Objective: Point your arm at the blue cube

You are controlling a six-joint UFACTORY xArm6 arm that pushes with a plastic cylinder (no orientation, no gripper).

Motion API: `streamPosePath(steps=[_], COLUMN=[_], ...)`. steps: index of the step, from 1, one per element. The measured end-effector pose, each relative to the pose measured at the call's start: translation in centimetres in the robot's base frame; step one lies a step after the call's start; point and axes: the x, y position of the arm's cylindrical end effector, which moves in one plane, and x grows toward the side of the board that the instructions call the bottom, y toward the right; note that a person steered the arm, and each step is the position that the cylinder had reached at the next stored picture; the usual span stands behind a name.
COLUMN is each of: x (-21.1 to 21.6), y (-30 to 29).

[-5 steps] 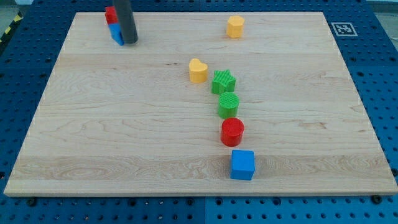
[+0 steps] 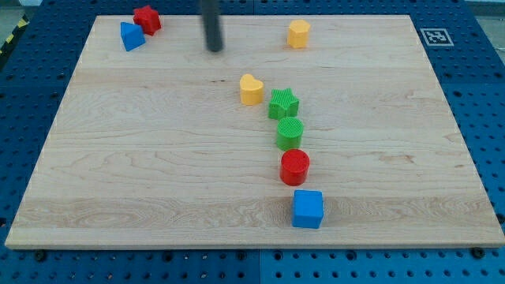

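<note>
My tip (image 2: 214, 49) has moved right along the counter's (image 2: 118, 173) top edge, away from the top-left corner, uncovering the blue triangular block (image 2: 131, 36) and red star (image 2: 147, 19) there. It carries no pincer, just the bare rod. The blue cube (image 2: 308, 209) sits unmoved near the bottom edge, well apart from my tip, just below the red cylinder (image 2: 295, 167).

A yellow heart (image 2: 251, 89), green star (image 2: 283, 103), green cylinder (image 2: 289, 132) and red cylinder (image 2: 295, 167) line up mid-board.

no readable text or numbers
</note>
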Motion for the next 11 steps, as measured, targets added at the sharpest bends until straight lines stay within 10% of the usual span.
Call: streamPosePath(steps=[3,7,11], x=[16.6,32.9,33.0], y=[23.9,15.4,7.1])
